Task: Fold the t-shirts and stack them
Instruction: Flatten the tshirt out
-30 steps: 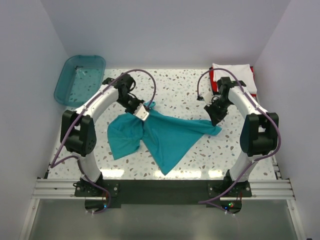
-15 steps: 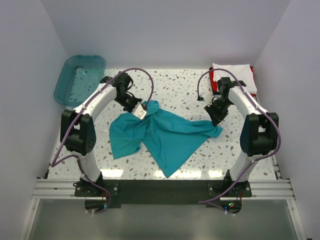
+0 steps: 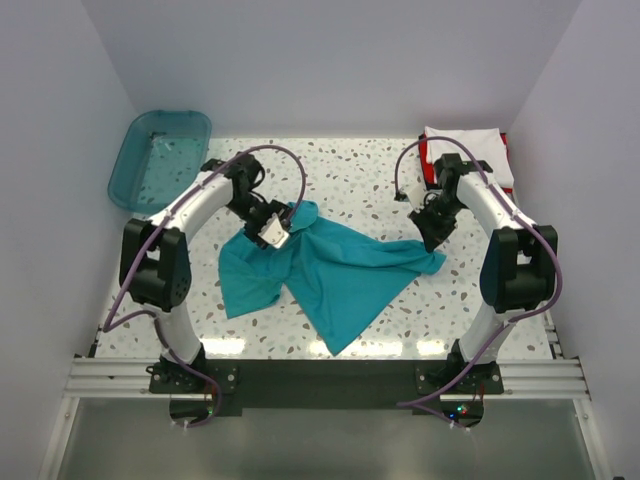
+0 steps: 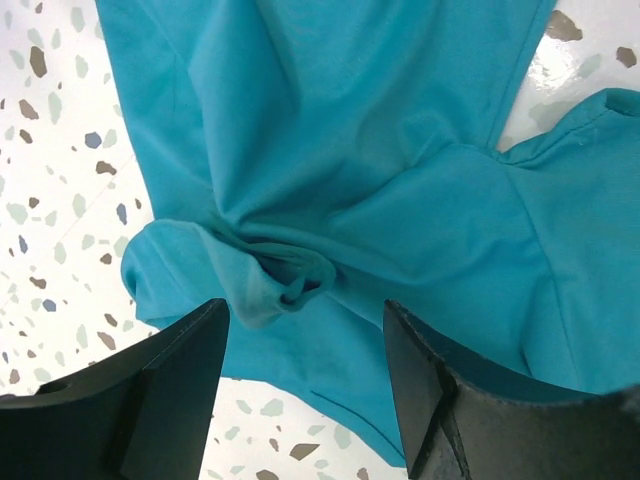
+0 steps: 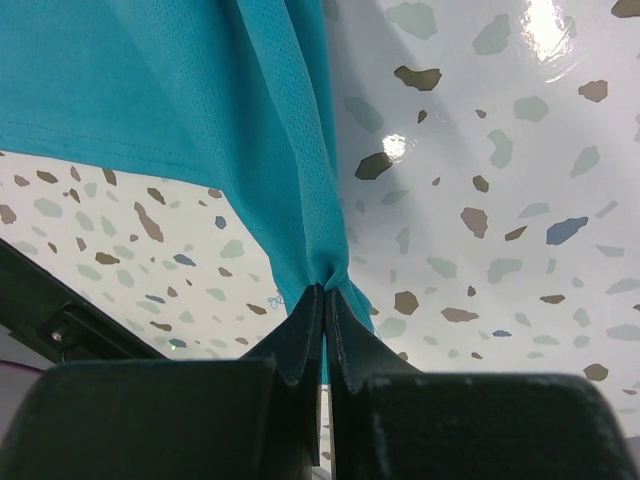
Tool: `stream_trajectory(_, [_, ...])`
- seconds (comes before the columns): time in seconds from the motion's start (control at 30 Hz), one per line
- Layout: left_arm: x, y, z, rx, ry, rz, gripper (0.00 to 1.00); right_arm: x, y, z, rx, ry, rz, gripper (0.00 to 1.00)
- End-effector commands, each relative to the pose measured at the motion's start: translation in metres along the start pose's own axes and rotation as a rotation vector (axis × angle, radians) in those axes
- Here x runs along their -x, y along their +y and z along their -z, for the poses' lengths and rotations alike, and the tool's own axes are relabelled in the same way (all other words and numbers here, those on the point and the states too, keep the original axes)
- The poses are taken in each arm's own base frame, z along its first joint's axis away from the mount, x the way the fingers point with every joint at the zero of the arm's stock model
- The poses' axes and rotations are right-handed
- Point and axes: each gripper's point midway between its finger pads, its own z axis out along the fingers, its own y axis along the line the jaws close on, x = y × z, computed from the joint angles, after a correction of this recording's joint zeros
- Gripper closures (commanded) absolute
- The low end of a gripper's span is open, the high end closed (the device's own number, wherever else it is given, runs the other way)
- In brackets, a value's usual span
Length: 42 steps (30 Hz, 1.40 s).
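Overhead, I see the teal-blue t-shirt (image 3: 335,275) lying crumpled across the middle of the speckled table (image 3: 360,170). One pointed corner reaches toward the near edge and another is drawn out to the right. My right gripper (image 5: 325,300) is clamped on that right-hand corner — its wrist camera shows both fingers pressed together with a gathered fold of cloth caught between them. The fabric fans out from the pinch, with the tabletop close beneath. My left gripper (image 4: 305,330) sits over the far-left part of the shirt with its fingers spread wide. Between them, in the wrist view, lies a small twisted knot of cloth with creases radiating from it. I cannot tell whether the fingers touch the fabric. At the far right corner of the table the white t-shirt (image 3: 470,145) lies folded on top of the red t-shirt (image 3: 428,165), whose edge shows along the left of the stack — well apart from the teal-blue one. The translucent teal bin (image 3: 160,155) sits at the far left corner, beyond the left arm.
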Motion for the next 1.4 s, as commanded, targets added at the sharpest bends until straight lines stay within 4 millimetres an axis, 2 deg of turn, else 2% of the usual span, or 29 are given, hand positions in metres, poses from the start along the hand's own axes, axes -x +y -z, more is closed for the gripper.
stream_trajectory(0.0, [0.02,0.009,0.015,0.024,-0.017,-0.329,0.31,0.004,-0.001,0.009,-0.012,-0.004,0.004,1.0])
stream_trajectory(0.2, [0.016,0.004,0.004,-0.027,-0.015,-0.465,0.31,0.003,0.002,0.007,-0.006,-0.007,-0.004,1.0])
stream_trajectory(0.33, [0.011,0.017,0.001,-0.019,-0.013,-0.492,0.33,0.002,0.004,0.006,-0.003,-0.006,-0.01,1.0])
stream_trajectory(0.5, [0.015,0.034,-0.003,0.019,-0.036,-0.5,0.38,0.0,0.004,0.006,-0.005,-0.002,-0.01,1.0])
stream_trajectory(0.6, [0.018,0.037,-0.011,0.025,-0.056,-0.495,0.42,-0.001,0.005,0.007,-0.005,0.0,-0.012,1.0])
stream_trajectory(0.7, [0.018,0.044,-0.016,0.042,-0.055,-0.486,0.6,-0.002,0.005,0.007,-0.006,0.005,-0.011,1.0])
stream_trajectory(0.73, [0.016,0.046,-0.016,0.052,-0.052,-0.449,0.74,-0.002,0.004,0.008,-0.011,0.005,-0.007,1.0])
stream_trajectory(0.77, [0.015,0.05,-0.015,0.068,-0.044,-0.428,0.81,-0.002,0.004,0.008,-0.012,0.007,-0.006,1.0])
stream_trajectory(0.8, [0.011,0.064,-0.01,0.104,-0.018,-0.422,0.88,-0.003,0.003,0.009,-0.016,0.007,-0.001,1.0])
stream_trajectory(0.83, [0.006,0.07,-0.005,0.126,-0.007,-0.341,1.0,-0.003,0.002,0.011,-0.025,0.008,0.004,1.0])
stream_trajectory(0.87, [0.004,0.087,0.002,0.191,0.001,-0.316,1.0,-0.002,0.001,0.012,-0.033,0.006,0.008,1.0])
stream_trajectory(0.9, [-0.002,0.101,0.018,0.255,0.01,-0.177,1.0,-0.001,-0.002,0.015,-0.046,0.002,0.019,1.0])
stream_trajectory(0.97, [-0.006,0.124,0.039,0.346,0.008,-0.049,1.0,0.003,-0.009,0.021,-0.086,-0.01,0.033,1.0])
stream_trajectory(1.0, [-0.006,0.147,0.062,0.421,0.013,-0.019,1.0,0.01,-0.016,0.027,-0.114,-0.025,0.047,1.0])
stream_trajectory(1.03, [-0.015,0.151,0.079,0.48,-0.009,0.175,1.0,0.014,-0.021,0.032,-0.137,-0.036,0.056,1.0])
stream_trajectory(1.07, [-0.021,0.168,0.1,0.566,-0.006,0.234,1.0,0.02,-0.029,0.037,-0.174,-0.047,0.062,1.0])
stream_trajectory(1.1, [-0.029,0.179,0.13,0.656,-0.001,0.313,1.0,0.033,-0.039,0.052,-0.223,-0.083,0.073,1.0])
stream_trajectory(1.13, [-0.032,0.181,0.145,0.725,-0.052,0.515,1.0,0.041,-0.046,0.06,-0.254,-0.105,0.076,1.0])
stream_trajectory(1.17, [-0.042,0.194,0.173,0.851,-0.03,0.575,1.0,0.057,-0.06,0.079,-0.326,-0.154,0.087,1.0])
stream_trajectory(1.2, [-0.041,0.195,0.194,0.928,-0.047,0.651,1.0,0.065,-0.068,0.091,-0.368,-0.186,0.077,1.0])
stream_trajectory(1.23, [-0.051,0.188,0.216,1.01,-0.097,0.819,1.0,0.074,-0.075,0.102,-0.413,-0.216,0.076,1.0])
stream_trajectory(1.27, [-0.054,0.186,0.233,1.077,-0.11,0.886,1.0,0.087,-0.085,0.118,-0.476,-0.271,0.076,1.0])
stream_trajectory(1.3, [-0.06,0.177,0.269,1.202,-0.092,0.95,1.0,0.098,-0.092,0.142,-0.546,-0.325,0.066,1.0])
stream_trajectory(1.37, [-0.055,0.167,0.294,1.295,-0.177,1.089,1.0,0.111,-0.1,0.169,-0.631,-0.395,0.065,1.0])
